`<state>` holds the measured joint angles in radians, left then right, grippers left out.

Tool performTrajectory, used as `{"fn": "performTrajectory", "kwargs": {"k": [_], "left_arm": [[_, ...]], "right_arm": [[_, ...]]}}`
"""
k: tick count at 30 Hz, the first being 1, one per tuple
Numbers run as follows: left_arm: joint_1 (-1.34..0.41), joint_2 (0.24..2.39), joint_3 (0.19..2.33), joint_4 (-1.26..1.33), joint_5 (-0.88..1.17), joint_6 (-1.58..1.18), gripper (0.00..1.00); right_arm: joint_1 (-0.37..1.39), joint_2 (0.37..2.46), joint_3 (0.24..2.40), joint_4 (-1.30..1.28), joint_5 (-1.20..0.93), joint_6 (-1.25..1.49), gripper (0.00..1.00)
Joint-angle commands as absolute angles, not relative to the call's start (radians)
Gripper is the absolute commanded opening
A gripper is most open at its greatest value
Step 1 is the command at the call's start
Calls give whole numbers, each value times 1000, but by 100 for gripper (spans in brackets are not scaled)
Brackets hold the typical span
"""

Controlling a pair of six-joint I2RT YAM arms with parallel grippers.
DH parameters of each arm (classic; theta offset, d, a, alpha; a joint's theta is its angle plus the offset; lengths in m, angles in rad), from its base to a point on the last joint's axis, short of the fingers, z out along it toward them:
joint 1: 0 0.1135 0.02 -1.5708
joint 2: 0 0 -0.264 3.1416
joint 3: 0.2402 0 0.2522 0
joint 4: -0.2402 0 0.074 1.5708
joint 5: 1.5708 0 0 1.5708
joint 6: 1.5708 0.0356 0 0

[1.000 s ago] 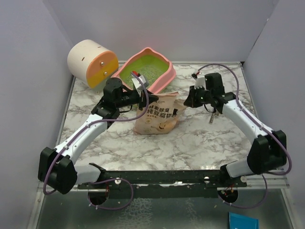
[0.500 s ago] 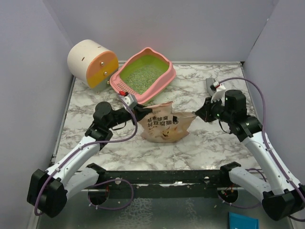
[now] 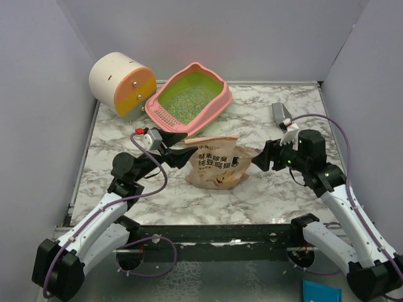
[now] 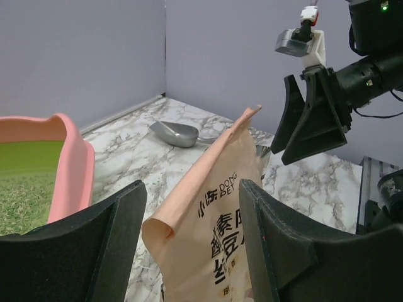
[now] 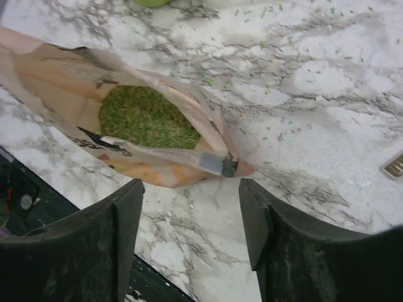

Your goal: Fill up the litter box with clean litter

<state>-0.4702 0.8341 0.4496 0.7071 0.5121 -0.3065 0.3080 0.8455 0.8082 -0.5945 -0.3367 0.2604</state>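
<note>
The pink litter box (image 3: pixel 221 94) stands at the back, left of centre, with pale green clean litter (image 3: pixel 187 99) in it; its rim (image 4: pixel 72 163) and the litter (image 4: pixel 25 201) show in the left wrist view. A tan cat-print bag (image 3: pixel 217 165) rests on the table in front of the box, its mouth open on more green litter (image 5: pixel 148 116). My left gripper (image 3: pixel 178 148) is open; the bag's upper corner (image 4: pixel 214 220) stands between its fingers, touching neither. My right gripper (image 3: pixel 261 157) is open too, just short of the bag's other end (image 5: pixel 227 165).
A cream-and-orange cylinder (image 3: pixel 121 83) stands at the back left beside the box. A grey metal scoop (image 3: pixel 281 113) lies at the back right. Loose granules (image 5: pixel 302 38) dot the marble table. Grey walls close three sides; a black rail (image 3: pixel 214 236) runs along the near edge.
Both grippers were shut on the bag's ends and have opened, letting it go. The bag came away from the box toward the near side and now sits on the table.
</note>
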Motion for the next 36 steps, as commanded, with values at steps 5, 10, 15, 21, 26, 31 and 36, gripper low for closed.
{"fn": "performTrajectory", "kwargs": {"k": [5, 10, 15, 21, 26, 31, 36], "left_arm": [[-467, 815, 411, 730, 537, -342, 64], [-466, 880, 441, 714, 593, -295, 62], [-466, 909, 494, 644, 650, -227, 62], [-466, 930, 488, 615, 654, -185, 61], [-467, 978, 493, 617, 669, -175, 60], [-466, 990, 502, 620, 681, -165, 59], [-466, 1012, 492, 653, 689, -153, 58]], "right_arm": [[306, 737, 680, -342, -482, 252, 70], [307, 687, 557, -121, -453, 260, 71], [307, 667, 508, -52, -329, 252, 72], [307, 735, 460, 56, -374, 239, 72], [306, 796, 409, 185, -500, 257, 70], [307, 730, 326, 284, -576, 248, 70], [305, 763, 251, 448, -684, 291, 69]]}}
